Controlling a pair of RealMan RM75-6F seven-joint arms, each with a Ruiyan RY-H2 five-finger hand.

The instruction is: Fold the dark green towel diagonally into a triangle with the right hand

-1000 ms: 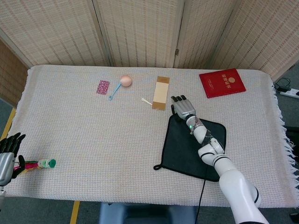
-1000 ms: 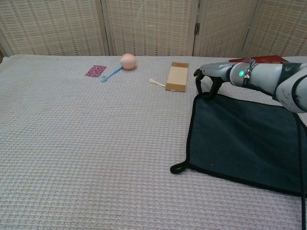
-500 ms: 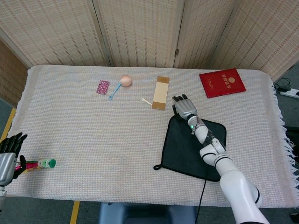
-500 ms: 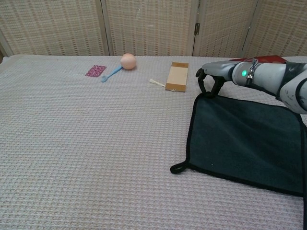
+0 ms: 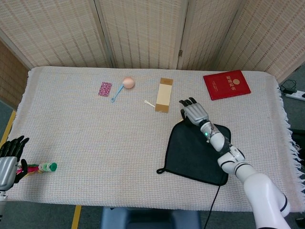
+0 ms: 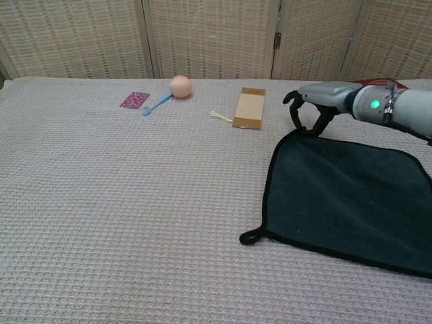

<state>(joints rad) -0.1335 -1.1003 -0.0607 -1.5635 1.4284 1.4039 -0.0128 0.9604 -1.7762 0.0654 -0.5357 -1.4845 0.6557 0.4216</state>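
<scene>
Head view: dark green towel (image 5: 198, 150) lies flat, right of table centre. Right hand (image 5: 194, 112) sits over its far corner, fingers curled down.

Chest view: fingertips (image 6: 305, 129) touch that corner; firm pinch unconfirmed. Advice: secure the corner, lift low, carry diagonally toward the near-right corner.

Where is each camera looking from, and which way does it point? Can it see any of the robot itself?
Head view: sits high above the near edge, looking steeply down on the whole table; shows the right hand with its arm at the dark green towel, and the left hand at the near left corner.
Chest view: sits low at the near edge, looking across the table toward the screens; shows only the right hand and forearm.
Both share: the right hand, the towel, the cardboard box and the pink ball.
</scene>
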